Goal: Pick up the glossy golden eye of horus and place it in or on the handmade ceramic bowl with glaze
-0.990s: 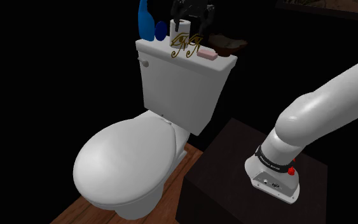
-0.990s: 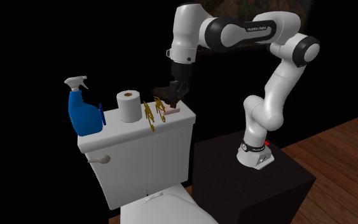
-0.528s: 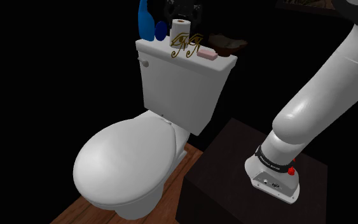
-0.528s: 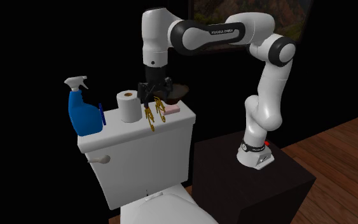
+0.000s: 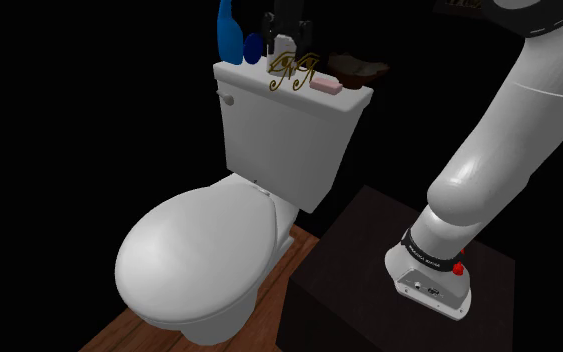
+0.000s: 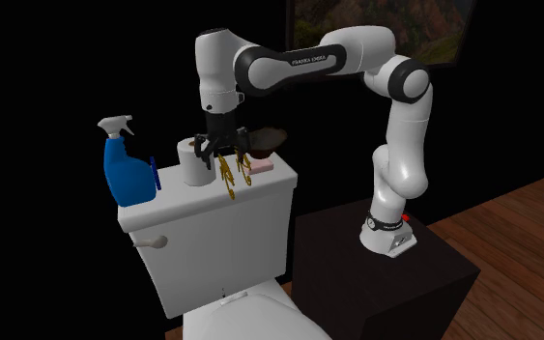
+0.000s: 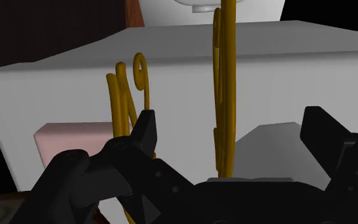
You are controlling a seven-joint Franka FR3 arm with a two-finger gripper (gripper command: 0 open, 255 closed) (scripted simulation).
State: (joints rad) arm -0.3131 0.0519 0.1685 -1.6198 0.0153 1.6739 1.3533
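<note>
A thin, glossy golden eye of horus point(image 5: 292, 72) of curling, wire-like strands stands upright on the white toilet tank lid point(image 6: 192, 198), between a paper roll point(image 6: 193, 160) and a pink soap bar point(image 5: 326, 86). The black pincer point(image 7: 231, 124) is down at the figure, spread wide, with one tall golden strand in its gap.

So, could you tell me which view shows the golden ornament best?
The shoulder view: the ornament faces that camera, so its outline shows on the toilet tank. The wrist view shows it close but edge-on, between the fingers of the open gripper. The second exterior view shows a thin edge-on strip.
</note>
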